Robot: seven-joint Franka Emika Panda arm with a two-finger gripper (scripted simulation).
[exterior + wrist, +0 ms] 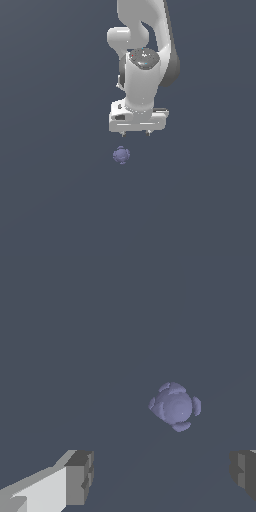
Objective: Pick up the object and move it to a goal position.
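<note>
Wrist view shows the gripper (160, 476) with its two fingers (80, 478) spread wide apart, holding nothing and touching nothing, while the little bumpy purple ball (175, 406) sits apart from them.

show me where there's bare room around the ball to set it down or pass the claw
Nearly everywhere is bare. In the exterior view the dark surface is free on both sides of the purple ball and all below it. The only crowded spot is just above the ball, where the open claw hangs, apart from it.
</note>
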